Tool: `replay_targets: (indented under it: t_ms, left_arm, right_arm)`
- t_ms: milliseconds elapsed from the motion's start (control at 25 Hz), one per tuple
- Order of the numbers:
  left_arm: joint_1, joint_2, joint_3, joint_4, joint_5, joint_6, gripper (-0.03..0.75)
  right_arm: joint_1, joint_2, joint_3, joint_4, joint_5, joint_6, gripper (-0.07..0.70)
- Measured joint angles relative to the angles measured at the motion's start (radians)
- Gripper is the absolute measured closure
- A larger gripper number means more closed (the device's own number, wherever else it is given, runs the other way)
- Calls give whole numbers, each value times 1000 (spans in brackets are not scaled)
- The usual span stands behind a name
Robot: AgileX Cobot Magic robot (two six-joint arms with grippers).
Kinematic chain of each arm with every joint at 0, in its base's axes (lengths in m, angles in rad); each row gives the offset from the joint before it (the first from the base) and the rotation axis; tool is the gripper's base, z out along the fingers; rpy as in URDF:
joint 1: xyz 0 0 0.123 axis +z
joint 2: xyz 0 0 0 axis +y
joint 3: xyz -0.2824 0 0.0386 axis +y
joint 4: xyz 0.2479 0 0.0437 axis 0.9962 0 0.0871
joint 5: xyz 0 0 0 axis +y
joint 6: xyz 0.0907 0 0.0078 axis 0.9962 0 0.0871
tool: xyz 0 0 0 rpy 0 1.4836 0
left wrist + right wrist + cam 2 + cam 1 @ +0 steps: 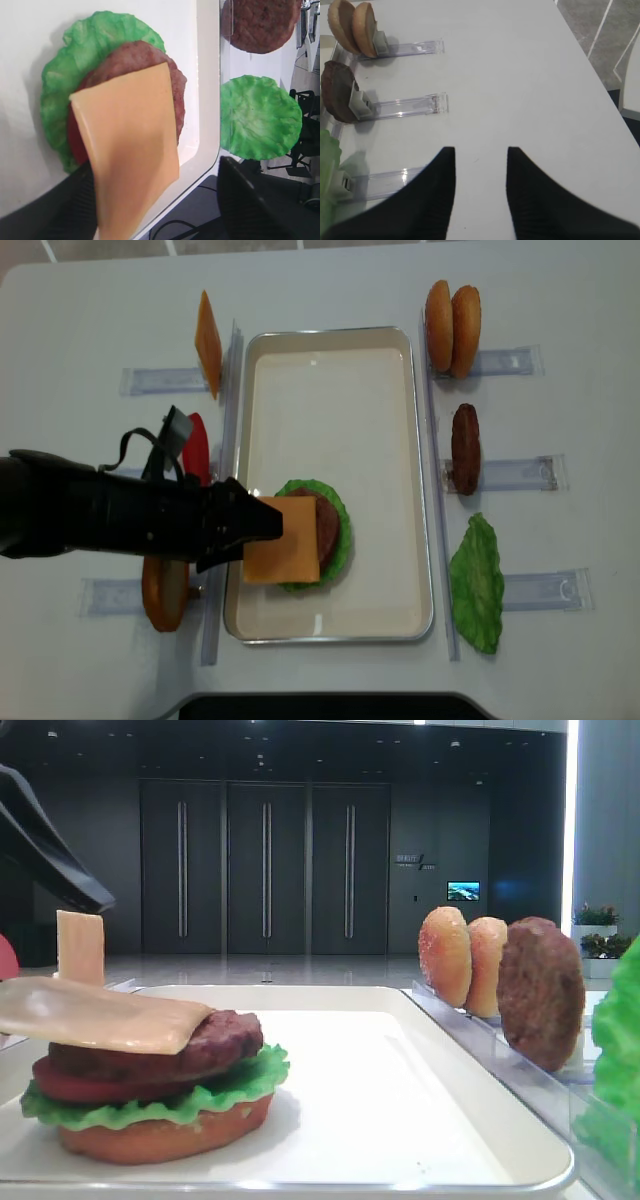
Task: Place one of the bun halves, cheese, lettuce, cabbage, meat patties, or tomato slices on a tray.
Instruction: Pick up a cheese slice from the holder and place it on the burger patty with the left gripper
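The left arm (100, 515) reaches in level from the left, jaws spread wide; the right gripper (481, 155) hangs with jaws parted.

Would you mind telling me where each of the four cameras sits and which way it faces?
Exterior high: low at table level, facing sideways across the cream-white rectangular tray; a dark arm shows upper left.
Right wrist: above bare table, looking down past the open right gripper.
Left wrist: over the stack, looking down on the pale orange square cheese slice; dark fingers at the bottom.
Overhead realsense: straight down; left gripper, jaws apart at the cheese.
All but the right wrist view share the cheese.
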Motion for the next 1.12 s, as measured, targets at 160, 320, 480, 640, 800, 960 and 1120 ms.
replay_targets:
  t_ms: [160, 320, 480, 640, 800, 960, 1120]
  left_arm:
    - [0, 0, 0, -4, -6, -4, 171]
    - [0, 0, 0, -31, -15, -11, 170]
    - [0, 0, 0, -35, -23, -19, 169]
    - [0, 0, -5, -35, -26, -41, 169]
    - [0, 0, -35, -26, -27, -68, 169]
    - [0, 0, -67, 16, -27, -114, 167]
    - [0, 0, -73, 27, -29, -137, 167]
  right_arm:
    - [0, 0, 0, 0, 0, 0, 388]
    - [0, 0, 0, 0, 0, 0, 388]
    - [0, 0, 0, 0, 0, 0, 388]
    - [0, 0, 0, 0, 0, 0, 388]
    - [0, 0, 0, 0, 0, 0, 388]
    - [0, 0, 0, 0, 0, 0, 388]
    - [0, 0, 0, 0, 0, 0, 388]
